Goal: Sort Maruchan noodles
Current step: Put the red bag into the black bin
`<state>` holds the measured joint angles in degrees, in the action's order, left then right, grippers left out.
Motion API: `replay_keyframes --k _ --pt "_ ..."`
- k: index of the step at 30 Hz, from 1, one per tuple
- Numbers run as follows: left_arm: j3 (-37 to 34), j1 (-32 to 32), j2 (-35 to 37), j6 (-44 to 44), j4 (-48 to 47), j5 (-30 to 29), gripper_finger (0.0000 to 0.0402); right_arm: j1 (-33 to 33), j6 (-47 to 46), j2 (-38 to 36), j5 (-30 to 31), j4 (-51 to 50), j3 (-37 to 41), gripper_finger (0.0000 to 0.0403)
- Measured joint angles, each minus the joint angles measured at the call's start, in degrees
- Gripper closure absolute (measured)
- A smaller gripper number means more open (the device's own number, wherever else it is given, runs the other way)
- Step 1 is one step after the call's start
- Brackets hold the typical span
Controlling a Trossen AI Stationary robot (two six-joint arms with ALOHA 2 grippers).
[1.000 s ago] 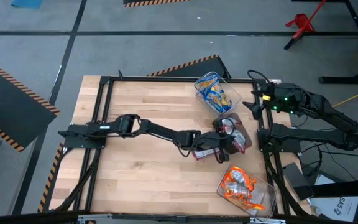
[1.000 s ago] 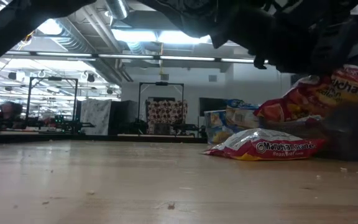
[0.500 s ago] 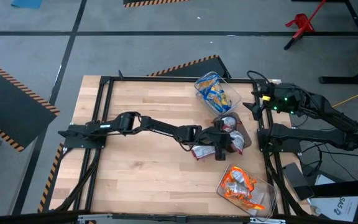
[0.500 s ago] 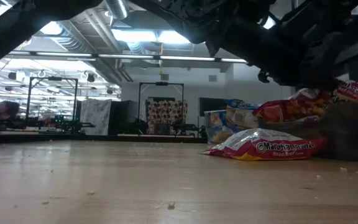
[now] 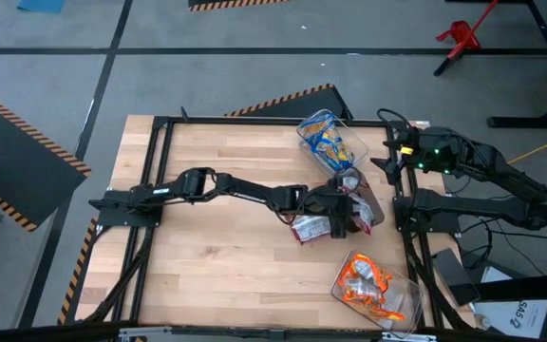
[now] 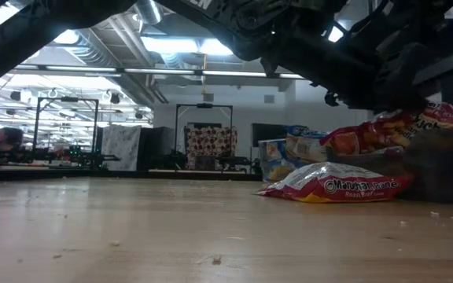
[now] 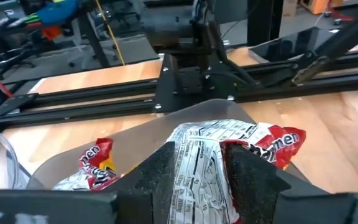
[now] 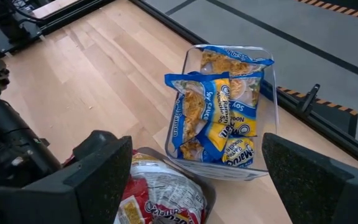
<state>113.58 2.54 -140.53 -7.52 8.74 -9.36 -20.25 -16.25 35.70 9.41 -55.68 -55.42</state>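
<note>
Noodle packet (image 5: pixel 309 229) beside tub (image 5: pixel 376 211)

I see blue-and-yellow packets (image 8: pixel 219 106) in a clear tub (image 8: pixel 272 115), red-and-white packets (image 5: pixel 313 226), orange packets (image 5: pixel 367 283), a pale wood desk (image 5: pixel 216 275) and black arms.

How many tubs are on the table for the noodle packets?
3: a clear tub of blue packets at the far edge, a dark grey tub with red packets mid-right, a clear tub of orange packets nearest.

Wooden table (image 5: pixel 216 256) carries 3 tubs (image 5: pixel 376 285) and 1 red packet (image 5: pixel 309 229).
</note>
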Motion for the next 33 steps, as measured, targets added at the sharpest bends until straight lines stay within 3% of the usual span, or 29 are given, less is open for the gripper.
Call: replay_keyframes --k 18,22,26,31,33 --pt "-0.11 0.3 4.1 -5.25 -1.65 0.41 0.0245 0.0 0.04 0.0 0.0 -2.77 0.0 0.0059" --pt "0.19 2.04 8.92 -8.11 -9.44 -5.23 0.0244 0.02 0.19 -0.02 0.01 -3.39 0.0 0.0059" --pt "0.06 4.43 13.84 -9.51 -25.43 -10.78 0.0244 0.02 1.3 0.0 -0.02 -4.33 0.0 0.0059" --pt "-0.04 7.66 16.58 -2.2 -44.79 -10.13 0.0244 0.02 1.75 0.0 0.04 -4.9 0.0 0.0059" --pt "-0.54 9.09 16.52 1.93 -46.7 -10.46 0.0246 0.0 1.95 -0.01 0.02 -4.83 0.0 0.0059"
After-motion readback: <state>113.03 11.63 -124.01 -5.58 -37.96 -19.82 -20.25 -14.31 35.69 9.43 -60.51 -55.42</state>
